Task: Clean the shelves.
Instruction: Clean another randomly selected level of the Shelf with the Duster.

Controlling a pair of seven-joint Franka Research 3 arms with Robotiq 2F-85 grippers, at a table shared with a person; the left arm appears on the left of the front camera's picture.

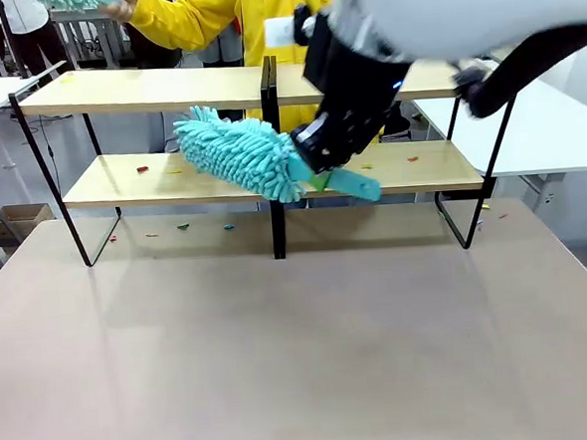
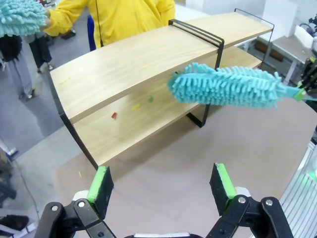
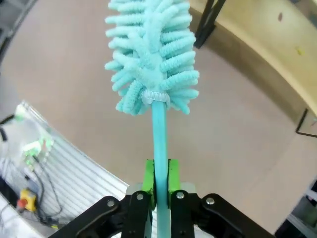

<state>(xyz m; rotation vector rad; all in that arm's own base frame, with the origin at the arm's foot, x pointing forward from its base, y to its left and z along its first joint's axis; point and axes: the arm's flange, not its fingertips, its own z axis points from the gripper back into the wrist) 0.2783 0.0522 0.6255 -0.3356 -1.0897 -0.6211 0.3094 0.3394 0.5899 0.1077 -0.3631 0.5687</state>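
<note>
Shelves [image 1: 146,89]: two-tier light-wood rack on a black frame, standing on the far half of the bench [image 1: 302,359], with small coloured scraps [image 1: 143,169] on the lower board. Right gripper [image 3: 160,171]: jaws clamped on the handle of a teal duster [image 3: 151,54], whose head is in front of the lower board, mostly left of the central post. Left gripper [image 2: 161,181]: jaws apart, above the bench. Person [image 1: 221,15] in yellow at the far side holds a second duster [image 2: 17,17].

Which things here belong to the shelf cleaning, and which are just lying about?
Part of the job:
- shelves
- teal duster, clamped in the right gripper
- coloured scraps on the lower board
- second duster in the person's hand

Lying about:
- loose bits on the tabletop under and beside the shelves
- cardboard box on the floor
- white side table
</note>
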